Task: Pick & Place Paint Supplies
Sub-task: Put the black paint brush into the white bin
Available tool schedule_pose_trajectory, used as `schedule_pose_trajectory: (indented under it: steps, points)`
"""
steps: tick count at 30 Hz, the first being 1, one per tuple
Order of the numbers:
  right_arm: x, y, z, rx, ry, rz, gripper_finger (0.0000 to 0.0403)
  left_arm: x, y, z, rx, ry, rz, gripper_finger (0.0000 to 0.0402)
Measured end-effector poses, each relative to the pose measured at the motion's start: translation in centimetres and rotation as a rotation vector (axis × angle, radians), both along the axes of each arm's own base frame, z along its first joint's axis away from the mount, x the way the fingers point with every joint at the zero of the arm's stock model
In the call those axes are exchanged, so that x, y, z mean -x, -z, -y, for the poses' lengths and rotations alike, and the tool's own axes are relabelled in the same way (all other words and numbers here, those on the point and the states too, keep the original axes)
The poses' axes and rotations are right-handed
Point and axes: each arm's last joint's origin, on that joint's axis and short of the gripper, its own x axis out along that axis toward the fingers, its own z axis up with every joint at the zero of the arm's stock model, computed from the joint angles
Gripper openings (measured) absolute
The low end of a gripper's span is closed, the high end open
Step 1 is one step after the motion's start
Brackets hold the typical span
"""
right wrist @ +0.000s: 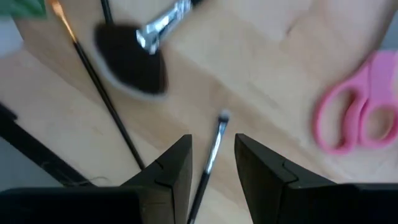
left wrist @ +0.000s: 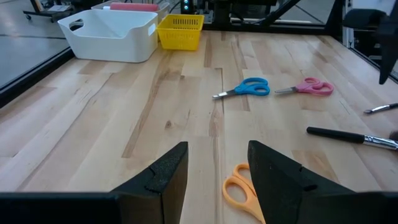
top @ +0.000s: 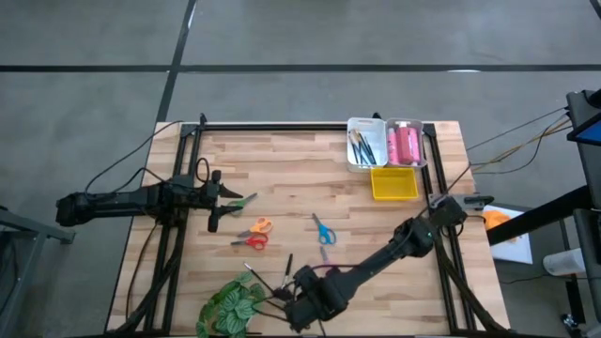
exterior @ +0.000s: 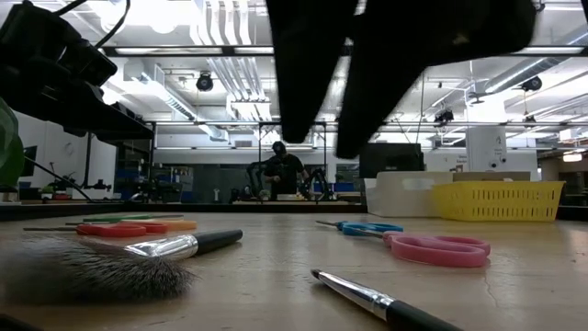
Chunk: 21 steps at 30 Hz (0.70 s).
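Note:
My right gripper [right wrist: 212, 162] hangs open near the table's front edge, pointing down, its fingers [exterior: 303, 83] well above the wood. A thin silver-tipped brush [right wrist: 213, 146] lies on the table below the gap, untouched. Beside it lie a fluffy dark brush [right wrist: 134, 62], another thin brush [right wrist: 106, 93] and pink scissors [right wrist: 354, 118]. Blue scissors [top: 324, 230], orange scissors [top: 261, 225], red scissors [top: 252, 241] and green scissors [top: 246, 199] lie flat mid-table. Pink tubes [top: 406, 143] sit in a clear bin. My left gripper [left wrist: 217, 171] waits open at the left.
A white bin [top: 366, 141] holding brushes and a yellow basket [top: 394, 183] stand at the far right. A green leafy plant [top: 230, 305] sits at the front edge, left of my right gripper [top: 302, 305]. Bare wood lies at the far middle.

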Motion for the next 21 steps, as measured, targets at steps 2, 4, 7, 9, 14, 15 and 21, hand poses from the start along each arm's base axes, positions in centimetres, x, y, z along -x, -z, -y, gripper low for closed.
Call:
schedule_pose_trajectory:
  steps: [2,4,7,9,14,15,21]
  points:
    - [0.3,0.4,-0.7,-0.009,0.008,-0.005,0.0117,0.0,0.0,0.0,0.0,0.0,0.0,0.0169]
    - [0.6,0.8,-1.2,-0.015,0.02,-0.014,0.0118,0.0,0.0,0.0,0.0,0.0,0.001,0.0169]
    - [0.7,1.7,-1.9,-0.025,0.024,-0.018,0.0118,0.0,0.0,0.0,0.0,0.0,0.001,0.0169]
    - [0.8,2.5,-2.2,-0.02,0.019,-0.026,0.0118,0.0,0.0,0.0,0.0,0.0,0.0,0.0169]
    - [0.6,3.7,-2.3,-0.012,0.019,-0.037,0.0118,0.0,0.0,0.0,0.0,0.001,0.001,0.0169]
    - [0.7,3.9,-2.3,-0.01,0.019,-0.039,0.0118,0.0,0.0,0.0,0.0,0.0,0.0,0.0169]
    - [0.8,4.7,-2.1,0.0,0.02,-0.063,0.0118,0.0,0.0,0.0,0.0,0.001,0.001,0.0169]
